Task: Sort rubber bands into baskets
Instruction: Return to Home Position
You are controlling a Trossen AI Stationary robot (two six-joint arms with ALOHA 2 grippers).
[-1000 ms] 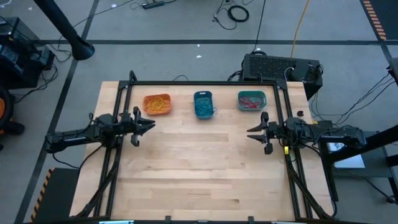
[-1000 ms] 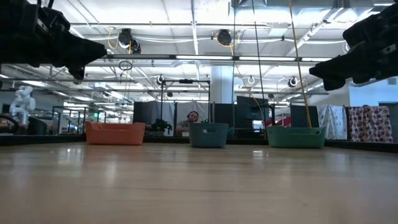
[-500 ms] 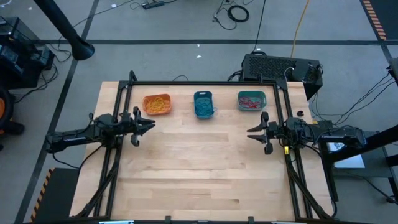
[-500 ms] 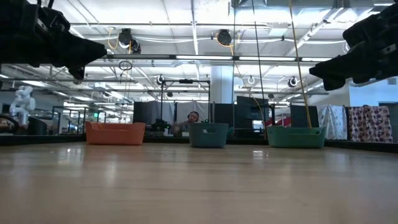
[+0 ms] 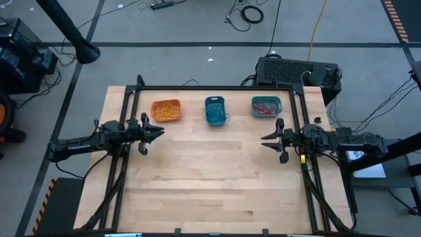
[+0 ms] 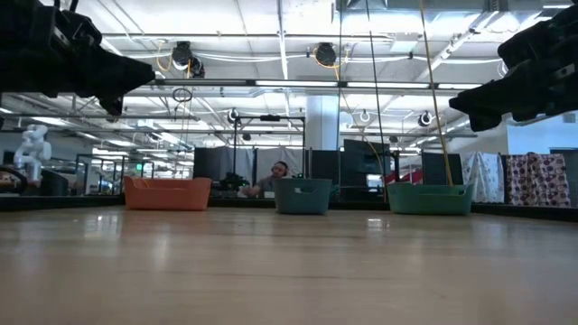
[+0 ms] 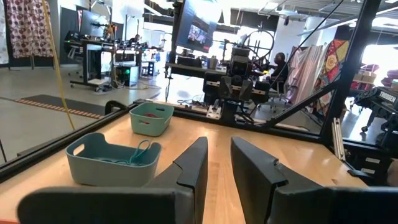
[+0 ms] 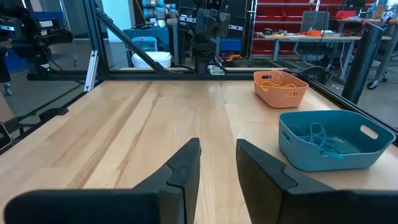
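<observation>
Two matte-black jointed arms point(image 5: 85, 143), left gripper point(image 5: 160, 134) and right gripper point(image 5: 264, 141) with blunt wedge-shaped fingers point(image 7: 189, 167)

Three baskets point(image 6: 302, 196), colour-sorted rubber bands point(image 8: 313, 133) inside

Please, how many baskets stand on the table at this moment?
3. All stand in one row along the table's far edge: the orange basket nearest the left arm, the blue basket in the middle, the teal basket nearest the right arm. None seems hidden.

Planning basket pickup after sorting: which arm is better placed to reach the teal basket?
Right. The right gripper hangs open close to the teal basket on the table's right side; the left gripper hangs across the table, by the orange basket.
</observation>
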